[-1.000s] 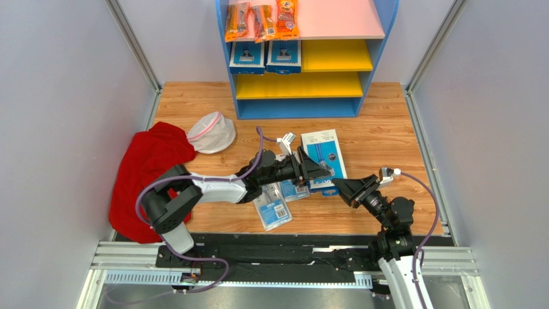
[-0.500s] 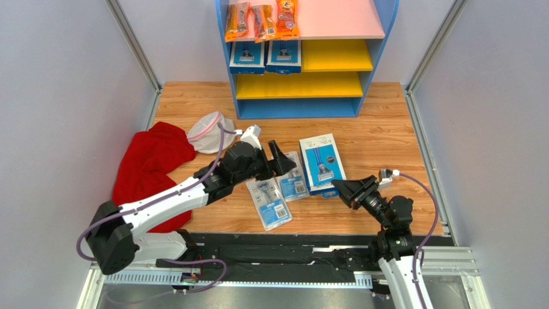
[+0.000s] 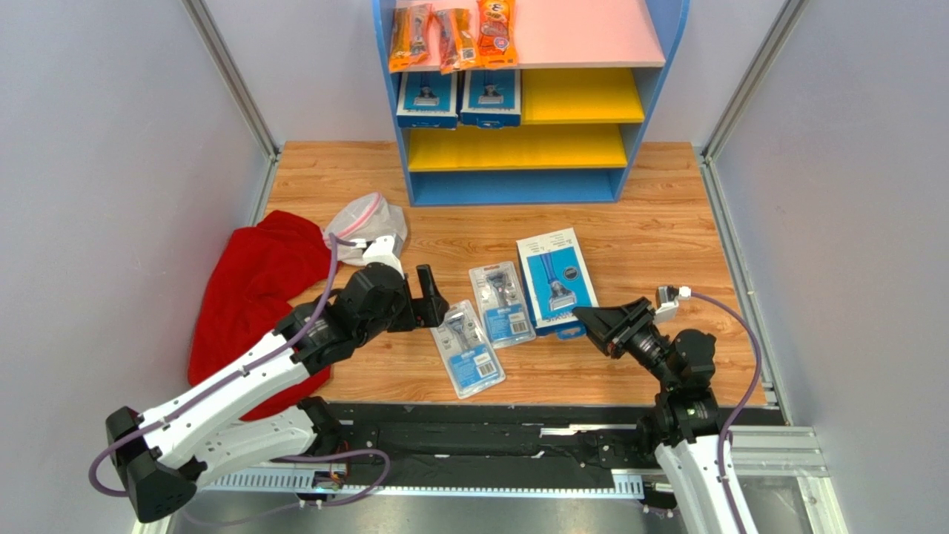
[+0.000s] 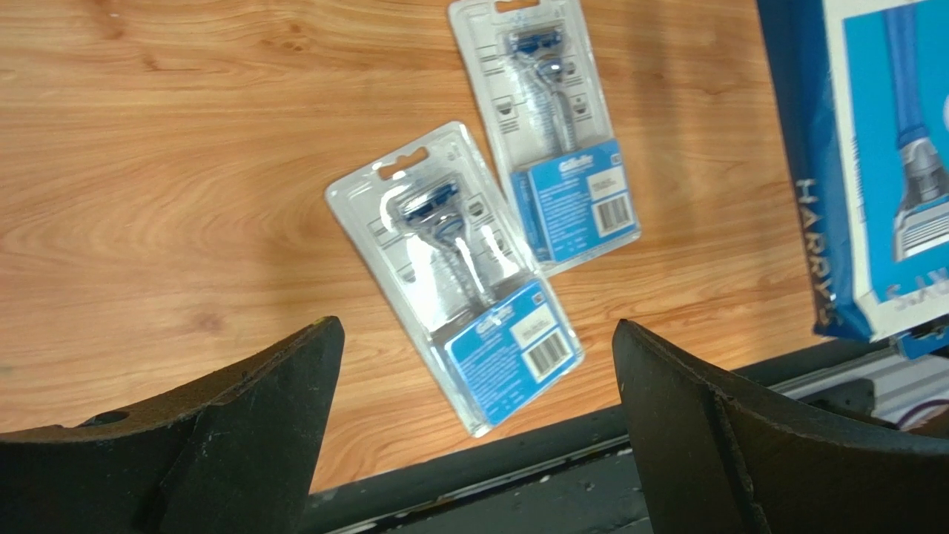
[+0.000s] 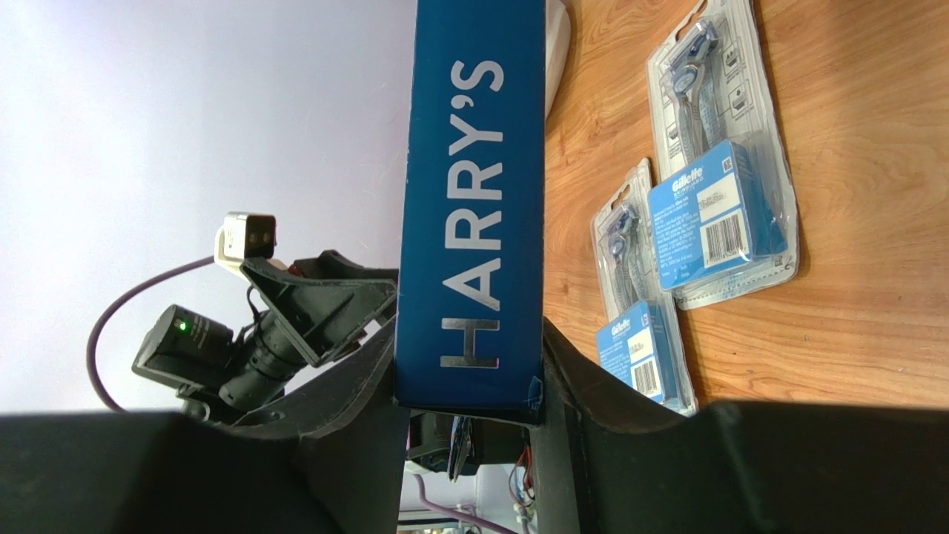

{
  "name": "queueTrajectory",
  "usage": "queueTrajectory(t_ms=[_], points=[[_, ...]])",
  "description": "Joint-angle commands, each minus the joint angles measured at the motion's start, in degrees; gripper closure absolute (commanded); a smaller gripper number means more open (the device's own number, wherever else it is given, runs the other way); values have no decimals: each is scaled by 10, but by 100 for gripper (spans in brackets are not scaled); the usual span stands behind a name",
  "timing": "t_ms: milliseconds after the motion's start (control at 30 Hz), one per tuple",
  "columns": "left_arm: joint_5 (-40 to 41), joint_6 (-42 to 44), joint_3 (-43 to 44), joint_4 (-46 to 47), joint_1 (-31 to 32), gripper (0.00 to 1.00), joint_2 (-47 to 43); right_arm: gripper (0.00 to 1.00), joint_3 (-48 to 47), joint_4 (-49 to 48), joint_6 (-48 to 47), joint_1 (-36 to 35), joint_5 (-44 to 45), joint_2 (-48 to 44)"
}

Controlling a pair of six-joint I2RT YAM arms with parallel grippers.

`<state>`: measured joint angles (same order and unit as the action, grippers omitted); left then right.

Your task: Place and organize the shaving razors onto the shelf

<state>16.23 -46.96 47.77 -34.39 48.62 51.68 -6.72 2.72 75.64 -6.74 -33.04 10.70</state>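
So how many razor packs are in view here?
5. Two packs stand side by side on the upper yellow shelf; two clear blister packs lie on the table; the blue Harry's box is gripped by the right gripper. None seems hidden.

The counter point(image 3: 668, 211) is showing orange-brown wood grain. The shelf point(image 3: 512, 187) is showing a blue frame, a pink top and yellow boards, and the packets point(image 3: 451, 33) on it are glowing orange. The large razor box point(image 3: 557, 278) is showing deep blue with white lettering; the clear blister packs point(image 4: 457, 273) are carrying blue-and-white cards with barcodes. My jaws are looking black, the cloth point(image 3: 251, 289) red, the bag point(image 3: 368, 223) white with pink trim.
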Motion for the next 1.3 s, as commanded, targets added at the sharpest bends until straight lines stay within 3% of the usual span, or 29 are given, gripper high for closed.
queueTrajectory(t_ms=[0, 233, 533, 900, 1267], points=[[17, 29, 11, -55, -2, 1, -20, 100, -59, -81, -27, -2, -1, 55], [-22, 18, -35, -36, -2, 1, -19, 100, -176, -169, -63, -1, -17, 229], [-27, 21, -61, -55, -2, 1, -50, 100, -348, -201, -112, 16, -17, 396], [-18, 35, -31, -95, -2, 1, -74, 100, -483, -288, -67, 79, -40, 568], [-22, 35, -27, -107, -2, 1, -91, 100, -598, -335, -18, 90, -37, 733]])
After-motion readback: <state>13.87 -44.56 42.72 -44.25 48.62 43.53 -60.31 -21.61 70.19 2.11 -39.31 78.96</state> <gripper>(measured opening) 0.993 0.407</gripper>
